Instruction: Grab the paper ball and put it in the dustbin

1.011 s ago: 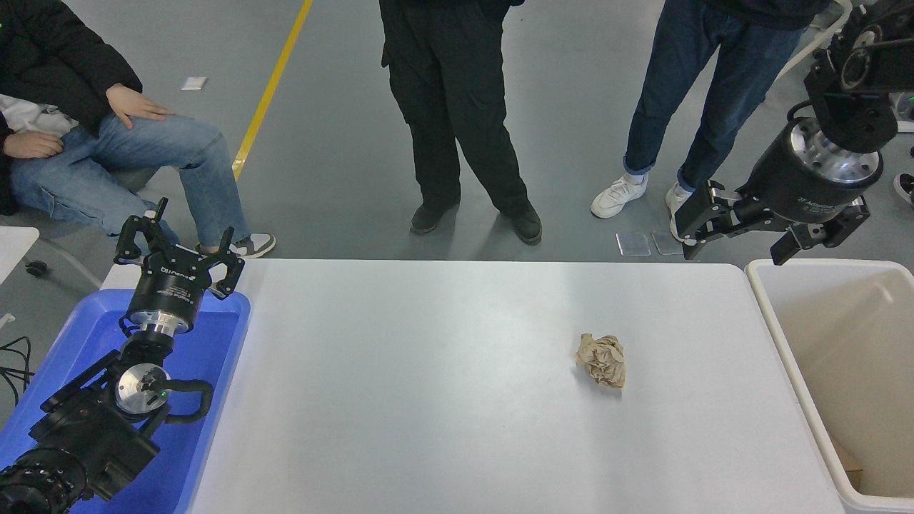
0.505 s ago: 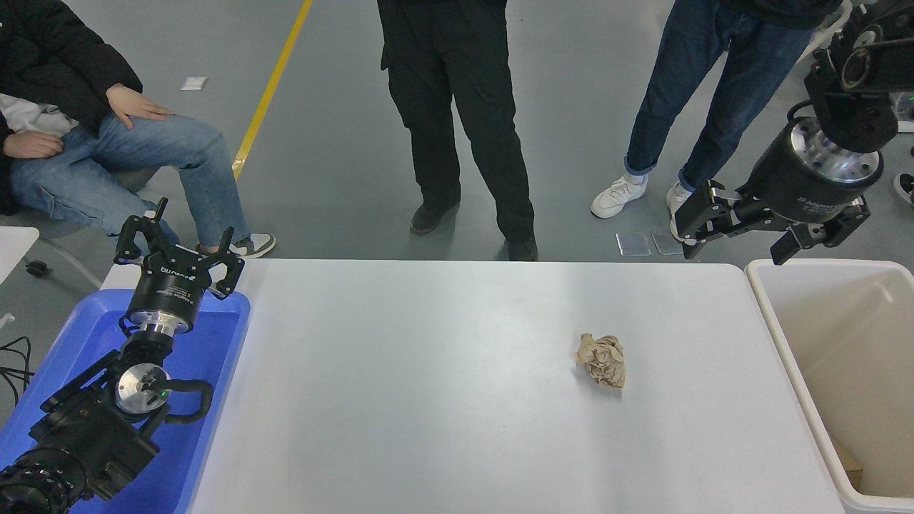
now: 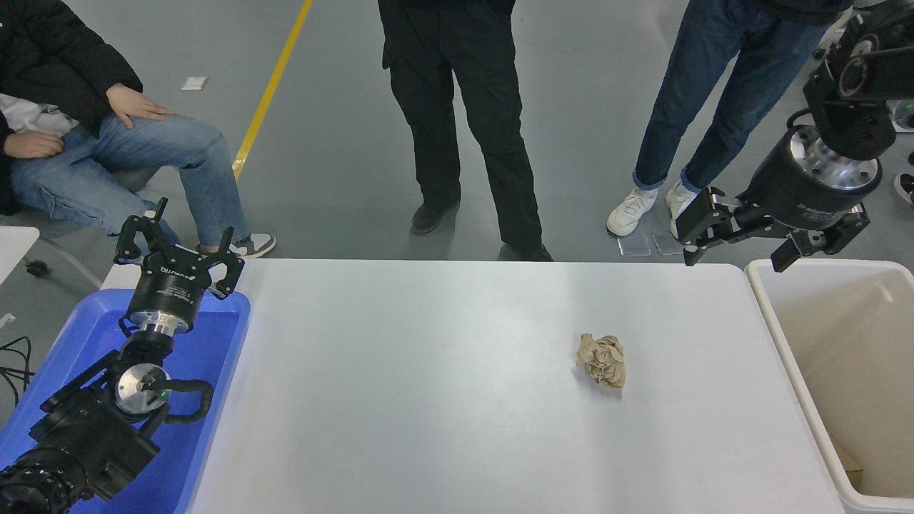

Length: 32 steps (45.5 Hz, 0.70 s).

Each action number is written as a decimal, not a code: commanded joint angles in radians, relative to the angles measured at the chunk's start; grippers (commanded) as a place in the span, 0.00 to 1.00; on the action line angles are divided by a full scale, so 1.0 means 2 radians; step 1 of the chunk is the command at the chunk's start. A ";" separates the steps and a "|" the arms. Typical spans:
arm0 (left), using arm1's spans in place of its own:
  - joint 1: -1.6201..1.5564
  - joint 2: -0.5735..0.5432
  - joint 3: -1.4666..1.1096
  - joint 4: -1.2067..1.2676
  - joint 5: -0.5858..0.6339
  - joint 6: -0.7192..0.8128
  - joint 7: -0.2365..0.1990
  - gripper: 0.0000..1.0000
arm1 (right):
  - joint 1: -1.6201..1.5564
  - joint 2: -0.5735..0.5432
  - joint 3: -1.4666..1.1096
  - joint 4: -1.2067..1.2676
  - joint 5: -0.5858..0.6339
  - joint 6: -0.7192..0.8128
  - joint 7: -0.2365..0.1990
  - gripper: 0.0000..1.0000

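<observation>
We see the paper ball (image 3: 601, 360) lying by itself on the white tabletop (image 3: 428, 400), right of centre in the frame and well apart from both arms. Our right gripper (image 3: 737, 241) hangs at the upper right, above the tabletop's far right corner and the far left corner of the dustbin (image 3: 780, 335), its jaws spread wide with nothing between them. Our left gripper (image 3: 177, 251) sits parked at the lower left over the blue tray (image 3: 214, 371), jaws likewise spread and empty. We judge the task barely begun: the ball is not yet grasped, so the reach, the grip, the carry and the drop are all left. The dustbin at the right edge shows a beige inside; something brownish may lie in its bottom near corner, though we cannot make it out. People (image 3: 464, 107) stand beyond the tabletop at the top.
</observation>
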<state>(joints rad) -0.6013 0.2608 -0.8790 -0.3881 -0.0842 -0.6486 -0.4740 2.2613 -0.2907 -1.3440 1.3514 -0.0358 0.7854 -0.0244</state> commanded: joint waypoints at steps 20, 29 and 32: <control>0.000 0.000 0.000 0.000 0.000 0.000 0.000 0.98 | -0.216 0.005 0.052 -0.087 0.006 -0.209 -0.001 1.00; 0.000 0.000 0.000 0.000 0.000 0.000 0.000 0.98 | -0.278 0.022 0.068 -0.090 -0.001 -0.295 -0.002 1.00; 0.000 0.000 0.000 0.000 0.000 0.000 0.000 0.98 | -0.294 0.032 0.071 -0.097 -0.004 -0.295 -0.002 1.00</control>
<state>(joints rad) -0.6013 0.2608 -0.8790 -0.3881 -0.0843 -0.6491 -0.4750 1.8205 -0.2668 -1.2361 1.1856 -0.0260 0.3583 -0.0257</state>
